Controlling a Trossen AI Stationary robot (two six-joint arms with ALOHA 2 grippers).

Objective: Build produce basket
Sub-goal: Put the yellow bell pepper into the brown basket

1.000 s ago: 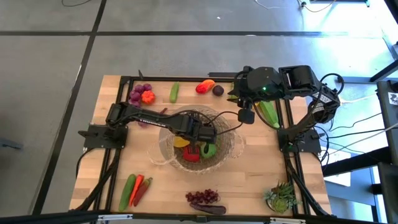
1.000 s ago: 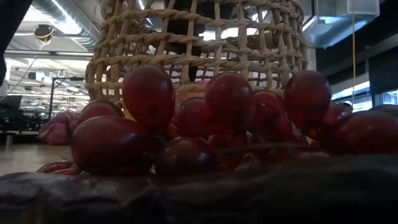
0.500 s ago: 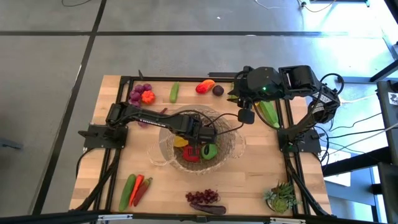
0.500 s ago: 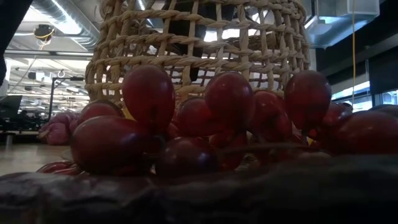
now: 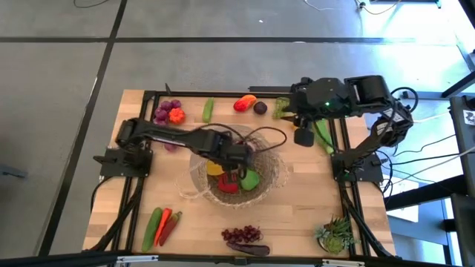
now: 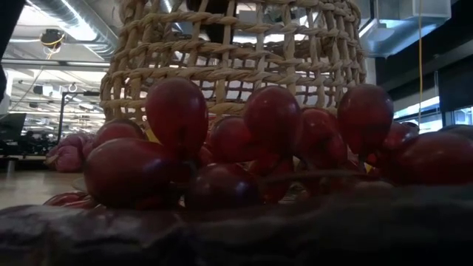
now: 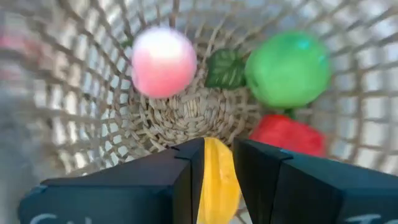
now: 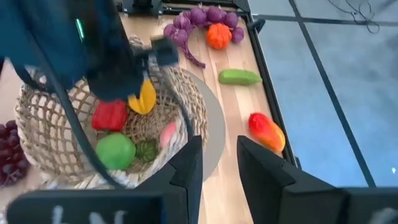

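1. Below us we see a pale wooden table [image 5: 297, 200] edged by a black frame, set on a grey concrete floor crossed by dark lines; the low view looks past a bunch of dark red grapes [image 6: 244, 140] into a room with ceiling ducts.
2. We find the left gripper [image 7: 214, 163] inside the basket [image 5: 276, 172], near the table's middle, its jaws a narrow way apart with the yellow pepper [image 7: 217, 182] between the fingers; we cannot tell whether they grip it.
3. Ahead of those jaws lie a pink fruit [image 7: 163, 61], a green round fruit [image 7: 287, 70] and a red pepper [image 7: 287, 135], all on the basket floor.
4. We see the right gripper [image 8: 214, 163] hanging above the table's far right part, jaws slightly apart and holding nothing, the basket ahead of them.
5. Beyond its jaws, bare wood separates a cucumber [image 8: 240, 77] from a red-orange fruit [image 8: 266, 130].
6. Along the near edge lie chillies [image 5: 165, 224], the grape bunch [image 5: 243, 235] and a spiky potted plant [image 5: 335, 235], with open board between them.
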